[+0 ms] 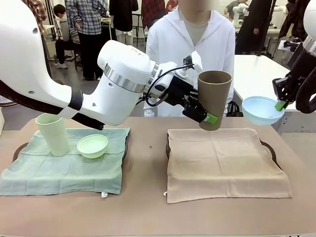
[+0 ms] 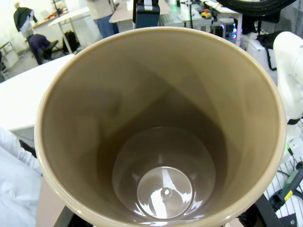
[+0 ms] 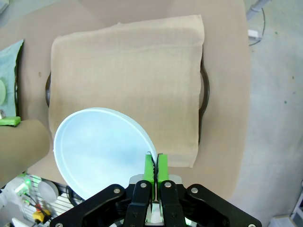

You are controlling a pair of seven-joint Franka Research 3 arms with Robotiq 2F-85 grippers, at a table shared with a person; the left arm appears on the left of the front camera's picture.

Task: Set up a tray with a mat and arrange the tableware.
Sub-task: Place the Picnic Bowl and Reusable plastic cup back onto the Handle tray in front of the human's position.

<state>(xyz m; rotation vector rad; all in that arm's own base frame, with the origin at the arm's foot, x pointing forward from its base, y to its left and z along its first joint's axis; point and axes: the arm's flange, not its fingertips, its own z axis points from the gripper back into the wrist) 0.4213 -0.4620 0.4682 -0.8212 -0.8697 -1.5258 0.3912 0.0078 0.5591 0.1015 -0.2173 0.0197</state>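
Left gripper (image 1: 210, 118) jaws clamped on the wall of the brown tumbler (image 1: 214, 98), one green pad visible low on its outer side; right gripper (image 3: 153, 170) jaws pinched on the rim of the light blue bowl (image 3: 99, 149), pads nearly touching with only the thin rim between them. Tumbler held upright, mouth up, above the far edge of the beige mat (image 1: 224, 160), apparently so it can go straight down onto its base. Bowl carried roughly level and clear of the surface, beyond the far right corner of the same mat, off to the side so as not to crowd the tumbler. Mat draped over a dark tray (image 3: 204, 90), handles protruding at both sides, cloth bare and ready to receive both pieces. At the left side of the table, second setting apparently complete: pale green tumbler (image 1: 52, 133) standing on the green mat (image 1: 64, 165) near its far left corner, mint green bowl (image 1: 92, 145) just beside it. Likely remaining: lower tumbler, then bowl, mirroring that layout. Person (image 1: 192, 44) standing behind the far edge, hands not visible.
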